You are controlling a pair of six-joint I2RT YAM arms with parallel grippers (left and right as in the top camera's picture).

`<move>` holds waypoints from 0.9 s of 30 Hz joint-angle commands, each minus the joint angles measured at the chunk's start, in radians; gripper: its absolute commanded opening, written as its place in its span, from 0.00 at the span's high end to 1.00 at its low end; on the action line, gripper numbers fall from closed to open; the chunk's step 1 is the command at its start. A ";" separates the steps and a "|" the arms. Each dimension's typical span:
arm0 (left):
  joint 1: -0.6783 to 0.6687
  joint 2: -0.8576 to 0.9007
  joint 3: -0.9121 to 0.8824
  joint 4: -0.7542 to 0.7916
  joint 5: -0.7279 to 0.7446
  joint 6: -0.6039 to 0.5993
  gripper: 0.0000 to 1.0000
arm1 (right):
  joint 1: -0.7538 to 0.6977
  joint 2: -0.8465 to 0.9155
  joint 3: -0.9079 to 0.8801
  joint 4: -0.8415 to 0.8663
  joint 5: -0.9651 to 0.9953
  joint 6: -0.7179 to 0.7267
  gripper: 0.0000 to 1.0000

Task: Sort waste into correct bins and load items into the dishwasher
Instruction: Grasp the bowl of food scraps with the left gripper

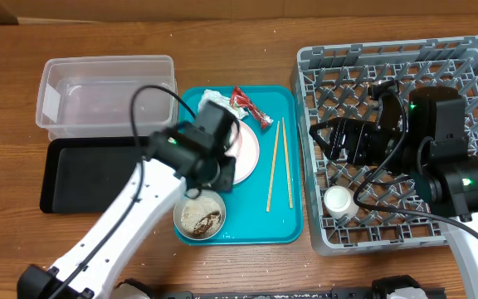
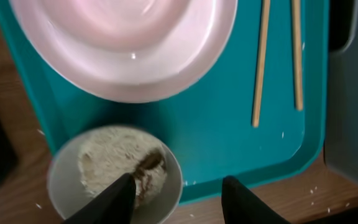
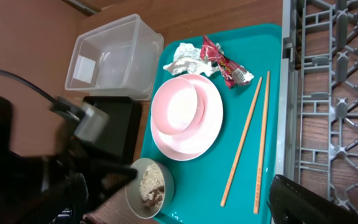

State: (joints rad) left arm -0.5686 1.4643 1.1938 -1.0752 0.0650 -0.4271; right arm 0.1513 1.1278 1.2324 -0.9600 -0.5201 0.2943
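My left gripper is open low over a whitish bowl of whitish-brown food scraps at the teal tray's front left. One finger is above the bowl and the other outside, with the rim below them. A pale pink plate carrying a small pink bowl lies behind it. Two chopsticks lie to the right. A crumpled napkin and a red wrapper lie at the tray's back. My right gripper is open and empty over the grey dish rack, which holds a white cup.
The clear tub stands at the back left with the black tray in front of it, both left of the teal tray. My left arm crosses over the black tray's right end. Small crumbs lie on the wooden table near the tray's front edge.
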 commanded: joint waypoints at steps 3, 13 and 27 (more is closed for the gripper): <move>-0.129 0.005 -0.180 0.129 -0.034 -0.084 0.64 | 0.000 -0.001 0.019 0.005 -0.005 -0.006 0.04; -0.210 0.021 -0.311 0.209 -0.225 -0.238 0.62 | 0.000 0.026 0.019 -0.007 -0.006 -0.006 0.04; -0.210 0.184 -0.327 0.321 -0.190 -0.224 0.96 | 0.000 0.051 0.019 -0.018 -0.005 -0.007 0.06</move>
State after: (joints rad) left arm -0.7757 1.6390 0.8745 -0.7578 -0.1318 -0.6472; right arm 0.1513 1.1786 1.2324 -0.9833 -0.5205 0.2943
